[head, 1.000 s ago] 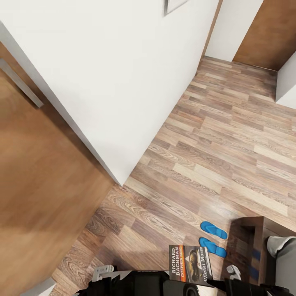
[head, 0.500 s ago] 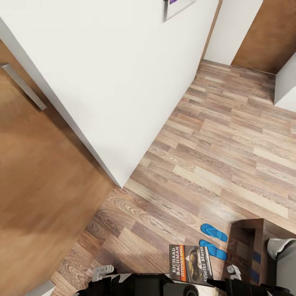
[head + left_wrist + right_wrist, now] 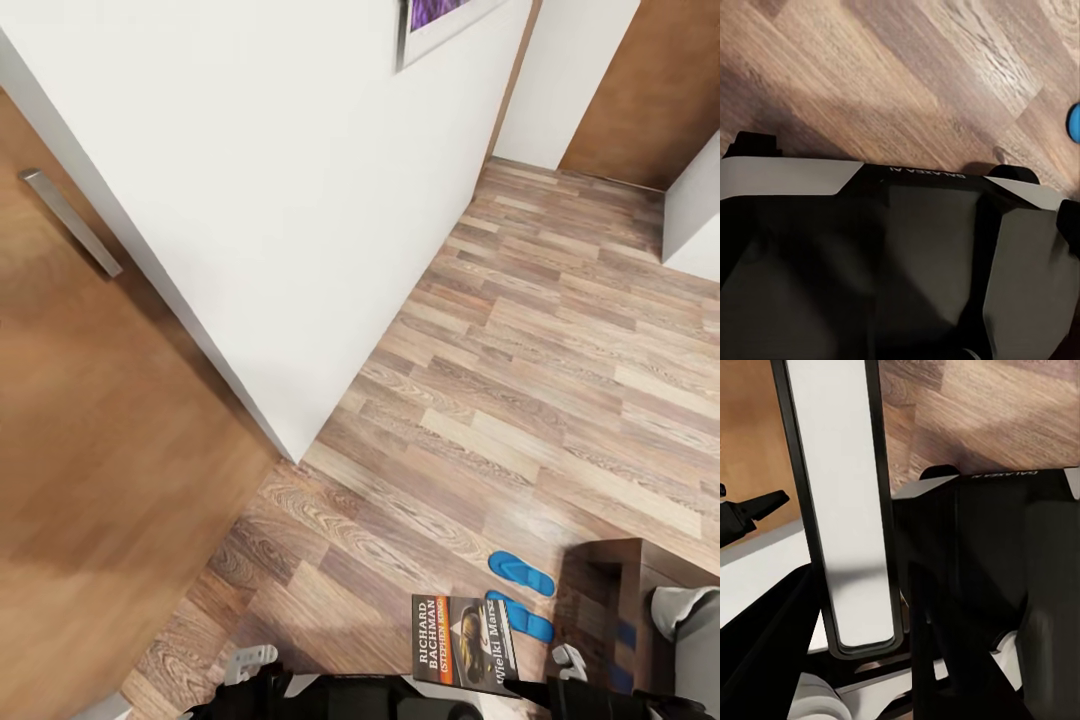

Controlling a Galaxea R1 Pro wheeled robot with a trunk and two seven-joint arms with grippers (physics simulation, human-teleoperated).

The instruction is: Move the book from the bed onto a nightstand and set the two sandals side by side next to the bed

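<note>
Down at the lower edge of the head view, the book [image 3: 463, 641] is showing face up with its orange band and white "Richard Bachman" lettering readable, sitting just above the robot's dark body [image 3: 370, 700] and apparently being carried there, though what is supporting it is hidden. Just beside it, the two sandals [image 3: 520, 592] are lying on the wood-plank floor [image 3: 560, 380], bright blue, one near the other and roughly parallel, the nearer one partly covered by the book's corner. Next to them, at the right, a dark brown wooden piece [image 3: 625, 590] is standing (nightstand or bed frame, I cannot tell which), with something pale grey [image 3: 685, 610] lying beyond it. A white wall [image 3: 280, 200] is running diagonally across the upper left, carrying a framed purple picture [image 3: 440, 20], and a brown wooden door [image 3: 90, 420] with a grey bar handle [image 3: 70, 222] is filling the left side. Pale parts of the arms are peeking out at either side of the body, but whether either claw is spread or pressed together I cannot tell. Looking along the left wrist, the floor [image 3: 907, 75] and a sliver of blue sandal [image 3: 1074, 122] are showing above the robot's black and white shell [image 3: 900, 255].
</note>
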